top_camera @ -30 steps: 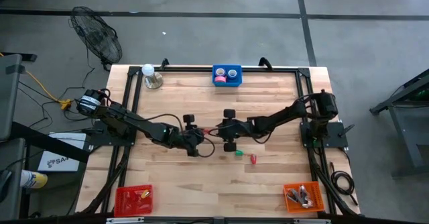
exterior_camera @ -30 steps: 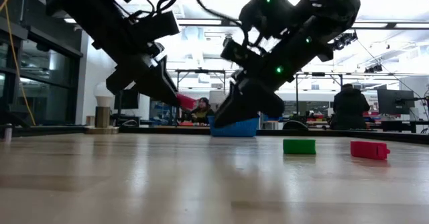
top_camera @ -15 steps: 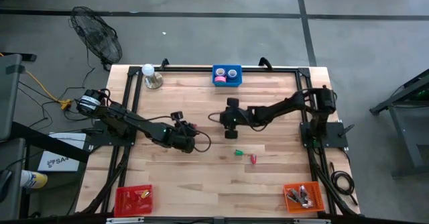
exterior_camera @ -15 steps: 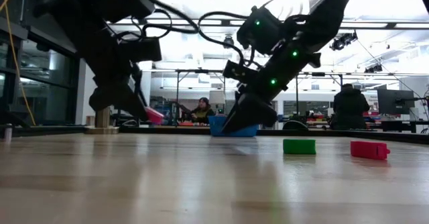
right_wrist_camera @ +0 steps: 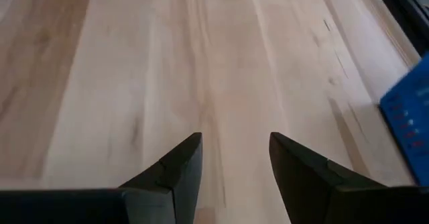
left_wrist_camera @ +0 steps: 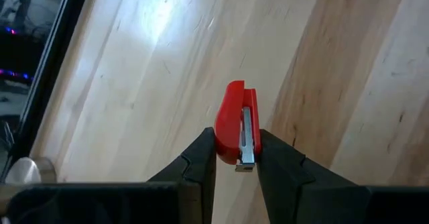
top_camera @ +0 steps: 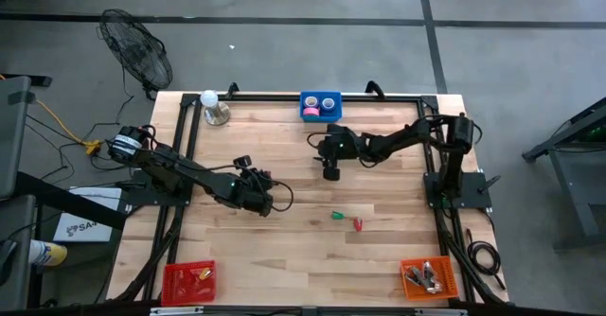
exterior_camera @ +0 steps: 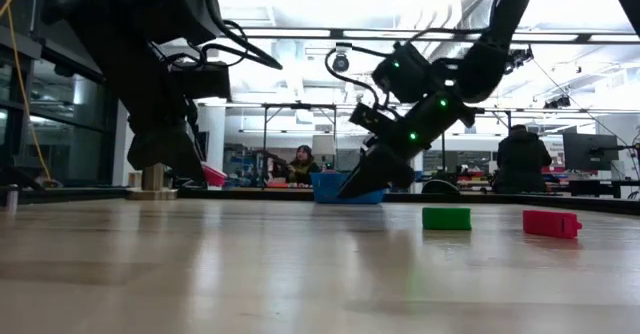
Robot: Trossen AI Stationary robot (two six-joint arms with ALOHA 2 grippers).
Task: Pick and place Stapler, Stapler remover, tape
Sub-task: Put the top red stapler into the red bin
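left gripper [left_wrist_camera: 237,158] fingers [left_wrist_camera: 201,158] pinching a red stapler [left_wrist_camera: 237,125], held off the desk [top_camera: 284,250], well to the left of the blue bin [top_camera: 320,107] and nearer the front. stapler sticks out forward past the fingertips, metal strip showing along its side. in the low view the same gripper [exterior_camera: 190,172] hangs just above the desk surface with a bit of red at the tips.

right gripper [right_wrist_camera: 231,158] fingers [right_wrist_camera: 175,167] spread, nothing between them, only bare wood under them. in the high view it [top_camera: 330,172] sits just in front of the blue bin, slightly to its right, above the desk; a blue bin edge [right_wrist_camera: 410,127] shows in its wrist view.

blue bin at the back edge, centre: holds tape rolls [top_camera: 320,107], one pinkish-red [top_camera: 311,114], others pale from above, can't tell colours.

green block [top_camera: 336,216] and red block [top_camera: 358,224] lie on the desk well in front of the blue bin, just beside each other, apart. red tray [top_camera: 188,280] far front-left of the bin, orange tray [top_camera: 429,276] far front-right, both with small items, can't tell which.
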